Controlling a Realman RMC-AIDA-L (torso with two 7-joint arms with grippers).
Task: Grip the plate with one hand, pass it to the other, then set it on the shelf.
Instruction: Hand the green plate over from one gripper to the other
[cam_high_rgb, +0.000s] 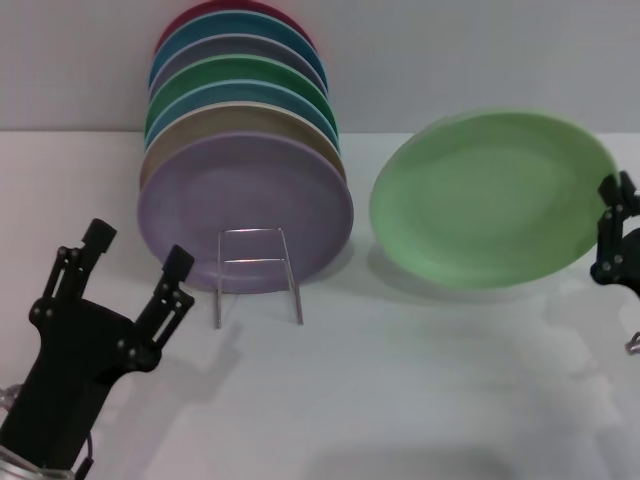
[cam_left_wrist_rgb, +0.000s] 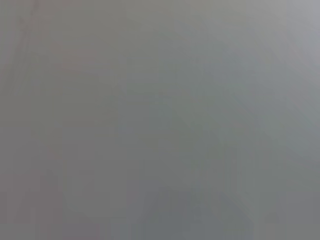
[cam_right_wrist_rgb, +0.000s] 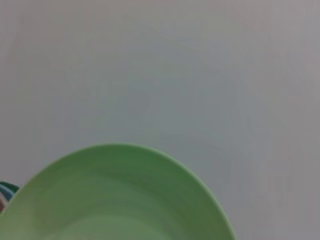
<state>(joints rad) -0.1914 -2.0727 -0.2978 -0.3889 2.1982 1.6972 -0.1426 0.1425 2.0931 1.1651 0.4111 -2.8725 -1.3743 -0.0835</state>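
The pale mint-green plate (cam_high_rgb: 493, 198) hangs tilted above the white table on the right, casting a shadow below it. My right gripper (cam_high_rgb: 612, 228) is shut on its right rim at the view's edge. The plate also fills the lower part of the right wrist view (cam_right_wrist_rgb: 115, 200). The silver wire shelf (cam_high_rgb: 258, 272) stands left of centre with its looped front facing me. My left gripper (cam_high_rgb: 139, 247) is open and empty at the lower left, in front and left of the shelf. The left wrist view shows only plain grey.
Several plates stand on edge in the shelf: a lilac plate (cam_high_rgb: 245, 212) in front, then tan, blue, a darker green plate (cam_high_rgb: 245, 75) and others behind. Bare white table (cam_high_rgb: 400, 400) lies in front of the shelf and below the held plate.
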